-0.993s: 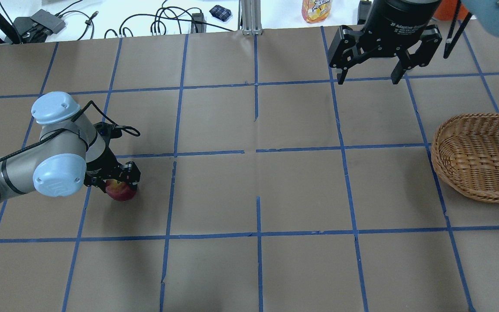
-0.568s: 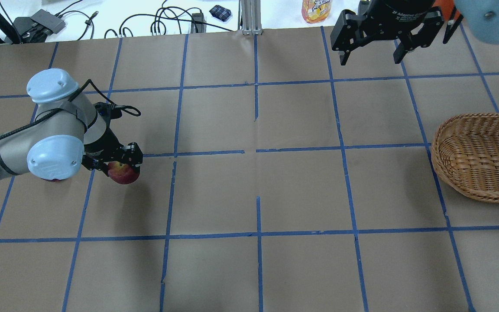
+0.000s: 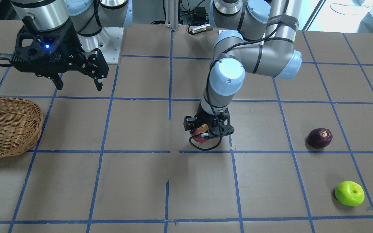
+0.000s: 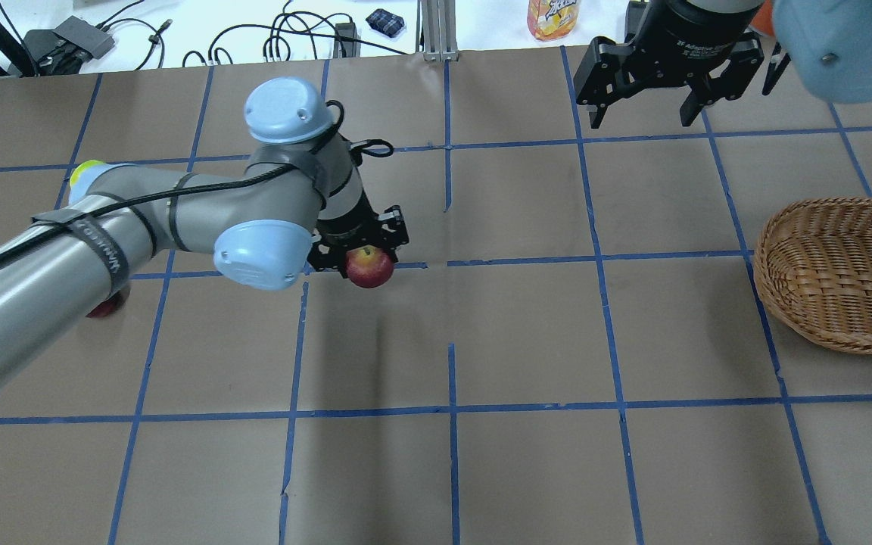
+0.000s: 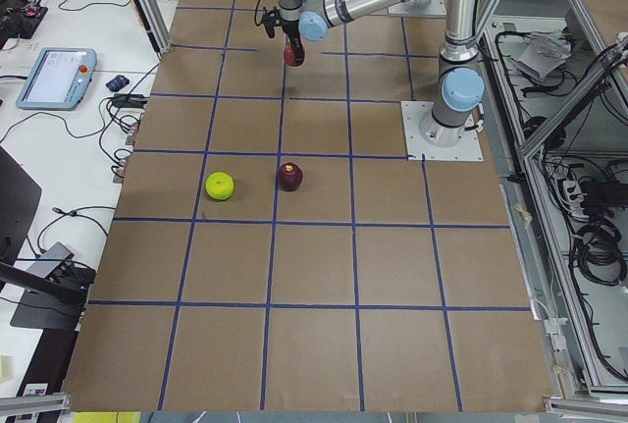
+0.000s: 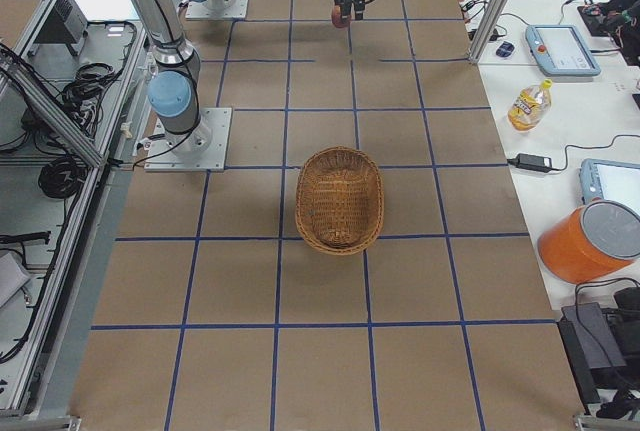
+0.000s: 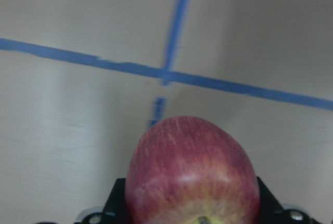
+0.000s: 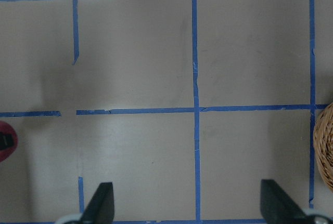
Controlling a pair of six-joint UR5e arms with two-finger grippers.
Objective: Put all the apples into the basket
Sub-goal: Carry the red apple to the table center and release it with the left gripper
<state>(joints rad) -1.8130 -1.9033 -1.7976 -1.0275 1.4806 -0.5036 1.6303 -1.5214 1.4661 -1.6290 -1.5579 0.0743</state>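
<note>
My left gripper [image 4: 360,253] is shut on the red apple [image 4: 370,268] and holds it above the table near the middle; the apple shows at the bottom middle of the left wrist view [image 7: 192,172]. The dark purple apple [image 3: 319,138] and the lime green apple [image 3: 349,193] lie on the table on my left side, mostly hidden under my left arm in the overhead view. The wicker basket [image 4: 837,272] stands empty at the right edge. My right gripper [image 4: 642,119] hangs open and empty over the far right, back from the basket.
Blue tape lines divide the brown table [image 4: 527,341] into squares. A juice bottle [image 4: 553,17], cables and a power brick lie beyond the far edge. An orange bucket [image 6: 590,241] and tablets stand on the side bench.
My left gripper has lifted the red apple and carried it right, from the left part of the table to near the middle. My right gripper has shifted slightly toward the far edge.
</note>
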